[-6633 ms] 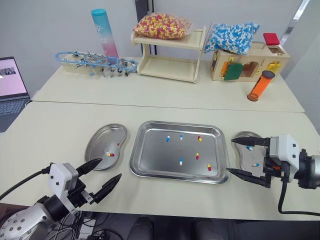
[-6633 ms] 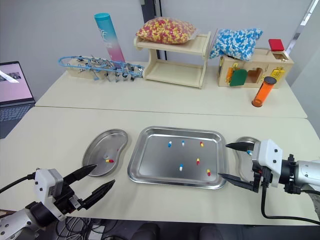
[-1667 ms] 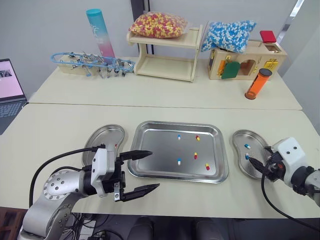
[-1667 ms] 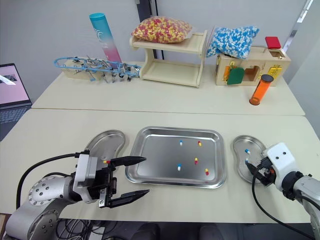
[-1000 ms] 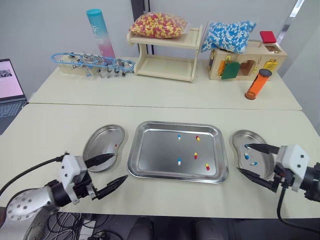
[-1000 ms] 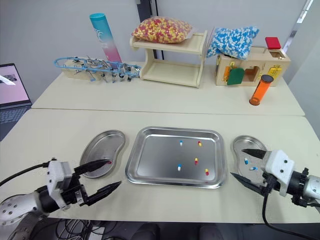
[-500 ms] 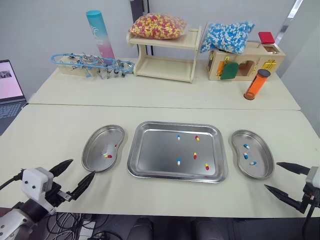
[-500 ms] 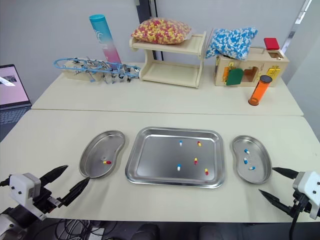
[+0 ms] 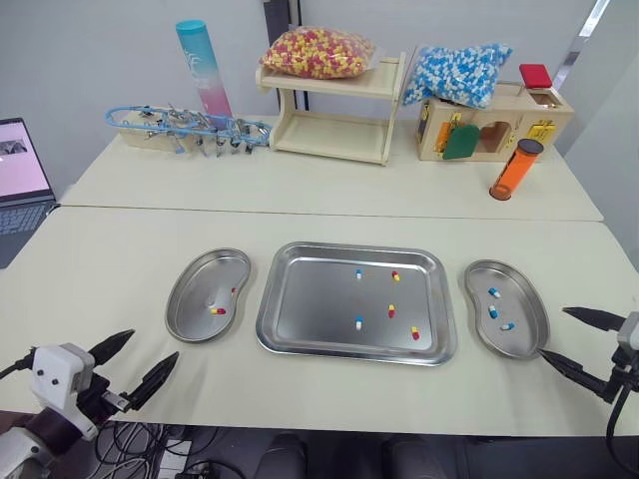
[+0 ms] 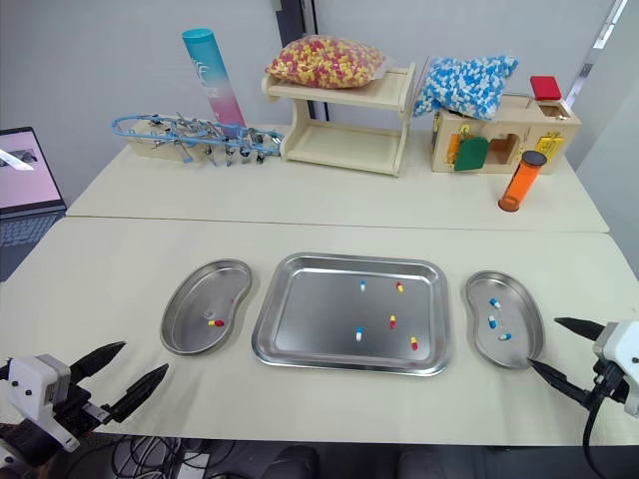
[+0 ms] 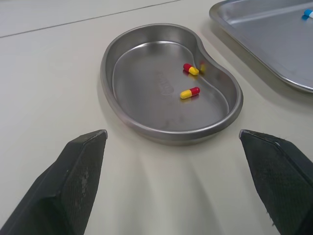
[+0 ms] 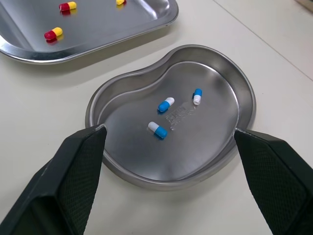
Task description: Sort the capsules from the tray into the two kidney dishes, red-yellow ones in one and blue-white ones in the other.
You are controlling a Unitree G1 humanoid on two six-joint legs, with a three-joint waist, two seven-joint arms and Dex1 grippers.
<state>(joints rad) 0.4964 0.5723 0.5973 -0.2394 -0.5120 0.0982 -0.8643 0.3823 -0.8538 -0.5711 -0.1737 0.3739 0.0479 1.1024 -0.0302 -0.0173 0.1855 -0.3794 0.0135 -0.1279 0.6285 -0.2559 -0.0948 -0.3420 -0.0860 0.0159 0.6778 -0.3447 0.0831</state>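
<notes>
From the head, the whole tray (image 9: 300,309) shows near the desk's (image 9: 120,249) front edge, holding two loose blue-white capsules (image 9: 358,322) and three loose red-yellow capsules (image 9: 391,310). The wrist views cut the tray to a corner but sharpen the dishes. The left kidney dish (image 11: 146,63) holds two sorted red-yellow capsules (image 11: 190,92); a third mark at its wall may be a reflection. The right kidney dish (image 12: 220,73) holds three sorted blue-white capsules (image 12: 166,104). The left tool (image 9: 150,347), at the front left corner, and the right tool (image 9: 554,333), just beside its dish, are both spread wide and empty.

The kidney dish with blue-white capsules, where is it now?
In the left eye view, the dish lies right of the tray, on the robot's right, the open right gripper beside it.
</notes>
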